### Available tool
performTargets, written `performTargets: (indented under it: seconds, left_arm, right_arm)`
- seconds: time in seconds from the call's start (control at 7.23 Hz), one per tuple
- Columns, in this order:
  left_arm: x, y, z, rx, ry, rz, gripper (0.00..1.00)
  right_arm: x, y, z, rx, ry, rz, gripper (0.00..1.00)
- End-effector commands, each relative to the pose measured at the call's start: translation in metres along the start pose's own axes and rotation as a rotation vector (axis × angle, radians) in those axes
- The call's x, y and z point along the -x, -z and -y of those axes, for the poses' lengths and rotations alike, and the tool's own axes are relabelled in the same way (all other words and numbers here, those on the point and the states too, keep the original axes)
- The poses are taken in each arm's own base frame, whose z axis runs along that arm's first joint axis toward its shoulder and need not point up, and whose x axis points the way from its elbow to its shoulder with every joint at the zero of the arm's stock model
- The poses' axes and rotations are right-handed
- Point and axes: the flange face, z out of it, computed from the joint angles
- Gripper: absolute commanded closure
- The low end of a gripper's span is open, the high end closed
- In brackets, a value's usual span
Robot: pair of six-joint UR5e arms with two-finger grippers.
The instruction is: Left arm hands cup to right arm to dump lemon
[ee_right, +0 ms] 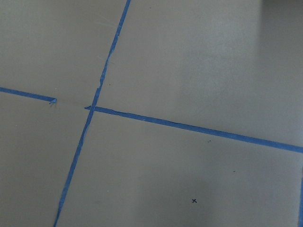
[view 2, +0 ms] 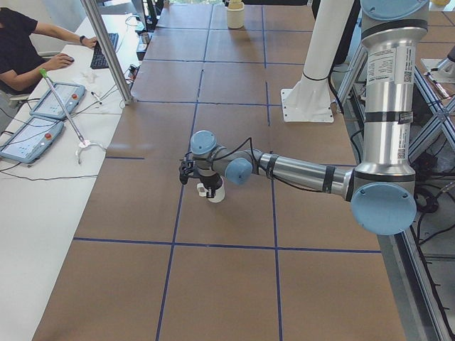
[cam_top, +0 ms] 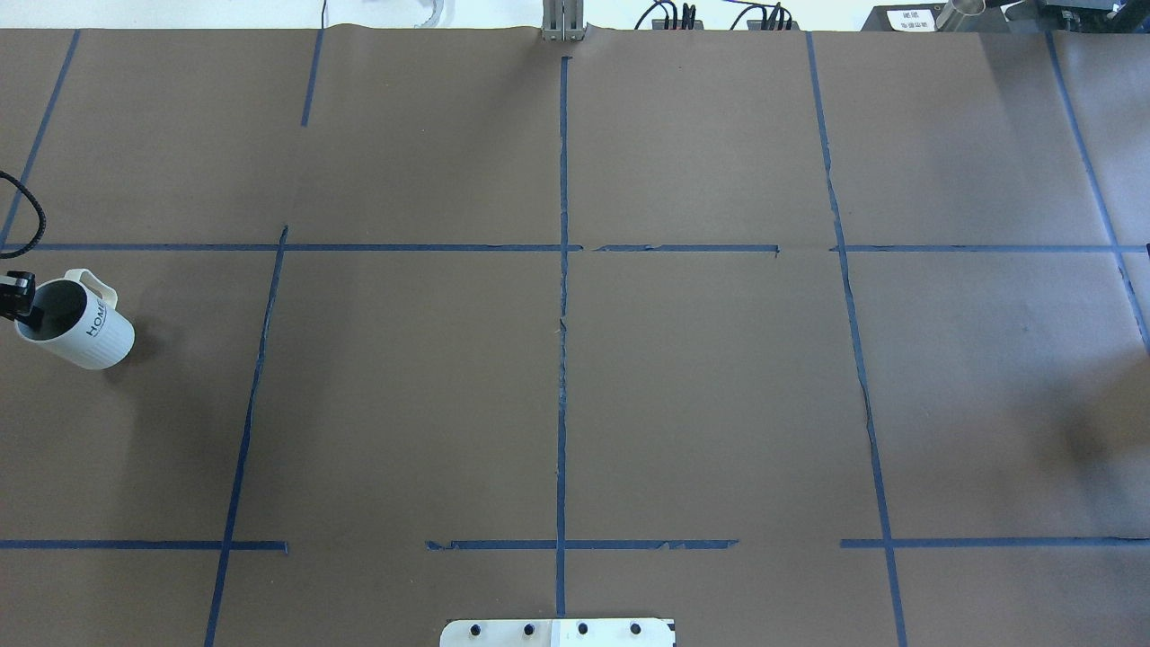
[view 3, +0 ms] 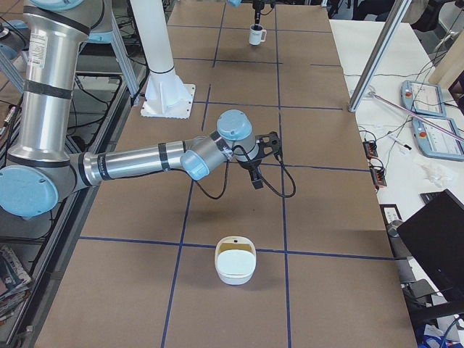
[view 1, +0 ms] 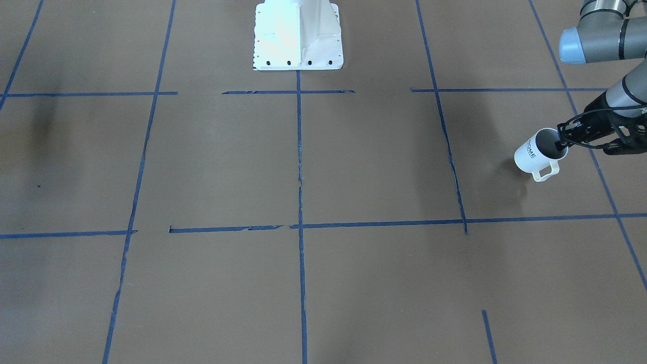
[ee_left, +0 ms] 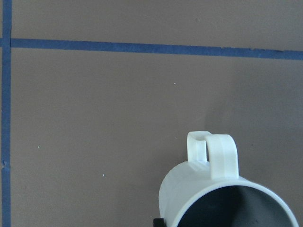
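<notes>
The cup [view 1: 536, 154], a white mug with "HOME" lettering, hangs upright just above the brown table at its left end. My left gripper [view 1: 562, 142] is shut on its rim, one finger inside. The handle points away from the robot. The overhead view shows the cup [cam_top: 85, 325] and left gripper [cam_top: 16, 301] at the left edge. In the left wrist view the cup [ee_left: 213, 189] fills the lower right; what shows of its inside is dark. The lemon is not visible. My right gripper [view 3: 255, 176] hovers over the table's right half; I cannot tell whether it is open or shut.
A white bowl [view 3: 235, 267] with a yellowish inside sits near the table's right end. The white robot pedestal [view 1: 298, 35] stands at the robot's side. Blue tape lines grid the table. A person [view 2: 21, 42] sits at a side desk with tablets [view 2: 28, 138].
</notes>
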Motion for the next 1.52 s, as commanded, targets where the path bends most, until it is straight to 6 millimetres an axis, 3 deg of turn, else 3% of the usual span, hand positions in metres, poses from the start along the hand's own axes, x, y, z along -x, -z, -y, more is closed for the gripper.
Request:
performTargets:
  seconds: [0.0, 0.14, 0.28, 0.55, 0.69, 0.83, 0.97, 1.11, 1.38]
  left_arm:
    - [0.002, -0.003, -0.001, -0.003, -0.01, -0.003, 0.81]
    - [0.002, -0.003, -0.001, -0.003, -0.01, -0.003, 0.63]
    - [0.001, -0.003, 0.0, -0.004, -0.016, -0.004, 0.01]
    - [-0.009, 0.01, -0.003, -0.02, -0.032, -0.019, 0.0]
    - [-0.021, 0.038, -0.001, -0.068, -0.055, -0.041, 0.0]
    - [-0.007, 0.076, 0.007, -0.13, -0.085, -0.054, 0.0]
    - [0.017, 0.101, 0.01, -0.126, -0.122, -0.075, 0.0]
    - [0.047, 0.13, 0.011, -0.137, -0.161, -0.054, 0.0]
    - [0.088, 0.144, 0.008, -0.103, -0.221, -0.016, 0.0]
  right_arm:
    - [0.002, 0.001, 0.0, -0.003, 0.005, 0.002, 0.0]
    - [0.002, 0.002, 0.001, -0.005, 0.004, 0.0, 0.0]
    - [0.002, 0.001, 0.0, -0.002, 0.004, 0.0, 0.0]
    - [-0.005, 0.0, -0.01, 0.01, -0.011, -0.006, 0.0]
    - [-0.012, -0.001, -0.018, 0.021, -0.009, -0.012, 0.0]
    - [-0.026, -0.001, -0.039, 0.045, -0.002, -0.026, 0.0]
    - [-0.044, -0.007, -0.065, 0.096, 0.03, -0.041, 0.0]
    - [-0.06, -0.006, -0.074, 0.157, 0.029, -0.065, 0.0]
    - [-0.093, 0.006, -0.086, 0.239, 0.02, -0.098, 0.0]
